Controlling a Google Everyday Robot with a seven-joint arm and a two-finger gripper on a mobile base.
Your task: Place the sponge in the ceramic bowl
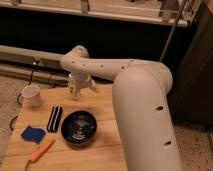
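Observation:
The sponge (32,133) is a small bright blue block lying flat near the wooden table's left edge. The ceramic bowl (79,128), black and glossy with pale rings inside, sits in the middle of the table to the right of the sponge, with nothing in it. My gripper (80,93) hangs from the white arm above the far part of the table, behind the bowl and well apart from the sponge.
A white cup (31,94) stands at the table's back left. A black-and-white striped flat piece (54,118) lies between sponge and bowl. An orange stick (41,150) lies near the front left. My thick white arm (145,110) covers the table's right side. Wooden table (107,107).

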